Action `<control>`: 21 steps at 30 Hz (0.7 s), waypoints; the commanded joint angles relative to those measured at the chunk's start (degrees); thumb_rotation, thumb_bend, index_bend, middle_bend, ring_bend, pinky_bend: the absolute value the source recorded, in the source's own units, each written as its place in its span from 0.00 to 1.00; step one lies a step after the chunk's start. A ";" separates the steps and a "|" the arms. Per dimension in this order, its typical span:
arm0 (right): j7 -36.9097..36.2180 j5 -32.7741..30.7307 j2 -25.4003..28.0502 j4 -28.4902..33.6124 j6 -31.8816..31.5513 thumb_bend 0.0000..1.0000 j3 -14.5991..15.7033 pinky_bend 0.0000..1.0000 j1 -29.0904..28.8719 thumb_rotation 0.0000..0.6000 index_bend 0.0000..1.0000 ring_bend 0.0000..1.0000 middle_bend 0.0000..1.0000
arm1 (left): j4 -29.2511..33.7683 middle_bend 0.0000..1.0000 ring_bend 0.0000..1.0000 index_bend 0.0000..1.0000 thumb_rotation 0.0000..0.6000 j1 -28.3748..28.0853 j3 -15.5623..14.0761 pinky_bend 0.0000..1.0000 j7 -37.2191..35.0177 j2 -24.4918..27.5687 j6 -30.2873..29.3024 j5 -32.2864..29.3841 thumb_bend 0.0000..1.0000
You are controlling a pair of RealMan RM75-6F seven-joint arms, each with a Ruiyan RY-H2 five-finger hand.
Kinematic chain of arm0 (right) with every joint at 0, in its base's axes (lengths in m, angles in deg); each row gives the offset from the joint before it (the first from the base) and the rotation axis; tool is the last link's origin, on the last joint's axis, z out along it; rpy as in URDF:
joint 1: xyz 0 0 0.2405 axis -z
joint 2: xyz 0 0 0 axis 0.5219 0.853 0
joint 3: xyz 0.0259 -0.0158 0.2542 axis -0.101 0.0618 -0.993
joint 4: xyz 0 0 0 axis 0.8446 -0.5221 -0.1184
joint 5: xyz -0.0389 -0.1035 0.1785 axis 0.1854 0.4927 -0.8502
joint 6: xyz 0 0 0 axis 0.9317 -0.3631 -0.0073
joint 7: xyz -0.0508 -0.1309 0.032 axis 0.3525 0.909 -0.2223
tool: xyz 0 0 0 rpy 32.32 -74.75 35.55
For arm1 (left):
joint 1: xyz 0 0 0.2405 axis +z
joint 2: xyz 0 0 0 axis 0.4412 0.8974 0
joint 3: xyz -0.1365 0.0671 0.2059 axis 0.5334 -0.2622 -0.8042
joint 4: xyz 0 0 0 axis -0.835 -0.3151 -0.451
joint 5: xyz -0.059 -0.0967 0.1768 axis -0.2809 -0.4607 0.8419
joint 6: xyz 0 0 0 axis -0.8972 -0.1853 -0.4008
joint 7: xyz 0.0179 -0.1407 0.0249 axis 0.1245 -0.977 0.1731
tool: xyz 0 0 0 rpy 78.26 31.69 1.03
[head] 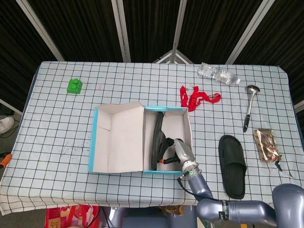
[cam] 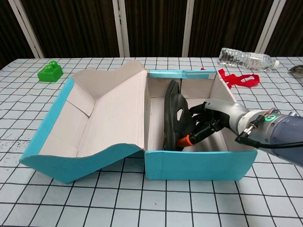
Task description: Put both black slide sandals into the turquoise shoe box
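- Head view: right robot hand (head: 175, 151) in the box (head: 120, 137), gripping one sandal (head: 158, 138) on edge; second sandal (head: 232, 165) lies just right, lengthwise toward the robot, on the surface (head: 57, 118).
- Chest view: fingers (cam: 202, 124) clasp the upright sandal (cam: 176, 113); left robot hand unseen.

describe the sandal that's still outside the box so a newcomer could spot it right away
Start at the turquoise shoe box in the middle of the checkered table. Just to the box's right, near the table's front edge, a black slide sandal lies flat on the cloth, sole down. It is the only sandal on the bare table: its mate stands on edge inside the box, where the right hand reaches in.
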 commanded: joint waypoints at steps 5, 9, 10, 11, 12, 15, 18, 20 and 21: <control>2.38 2.99 -2.06 -1.68 -1.84 0.81 0.74 0.09 0.74 1.00 0.65 0.30 0.50 | -0.05 0.00 0.00 0.05 1.00 0.00 0.07 0.01 -0.16 0.04 0.03 -0.12 0.27; 3.02 3.29 -2.44 -1.88 -1.67 0.81 0.45 0.09 1.26 1.00 0.65 0.30 0.50 | -0.10 0.00 0.00 0.05 1.00 0.02 0.09 0.01 -0.24 0.07 -0.01 -0.14 0.26; 3.18 3.35 -2.52 -1.93 -1.64 0.81 0.37 0.09 1.38 1.00 0.65 0.30 0.50 | -0.11 0.00 0.00 0.05 1.00 0.01 0.10 0.01 -0.26 0.07 0.00 -0.16 0.26; 3.33 3.36 -2.60 -1.98 -1.60 0.81 0.27 0.09 1.50 1.00 0.65 0.30 0.50 | -0.12 0.00 0.00 0.05 1.00 0.01 0.10 0.01 -0.27 0.07 0.01 -0.17 0.26; 3.44 3.33 -2.63 -1.97 -1.52 0.81 0.22 0.09 1.57 1.00 0.65 0.30 0.50 | -0.11 0.00 0.00 0.05 1.00 0.01 0.10 0.01 -0.27 0.08 0.00 -0.16 0.27; 3.70 3.44 -2.63 -1.73 -1.20 0.81 -0.14 0.09 1.91 1.00 0.65 0.30 0.50 | -0.15 0.00 0.00 0.05 1.00 -0.02 0.08 0.01 -0.23 0.02 0.02 -0.12 0.27; 4.00 3.87 -2.39 -1.26 -0.90 0.81 -0.49 0.09 2.16 1.00 0.65 0.30 0.50 | -0.16 0.00 0.00 0.05 1.00 -0.04 0.06 0.01 -0.16 -0.02 0.07 -0.11 0.27; 4.38 3.99 -2.24 -0.97 -0.95 0.81 -0.76 0.09 2.27 1.00 0.65 0.30 0.50 | -0.13 0.00 0.00 0.05 1.00 -0.06 0.04 0.01 -0.11 -0.03 0.11 -0.09 0.27; 4.63 4.09 -2.18 -0.84 -0.95 0.81 -0.83 0.09 2.30 1.00 0.65 0.30 0.50 | -0.12 0.00 0.00 0.05 1.00 -0.07 0.03 0.01 -0.08 -0.03 0.13 -0.09 0.27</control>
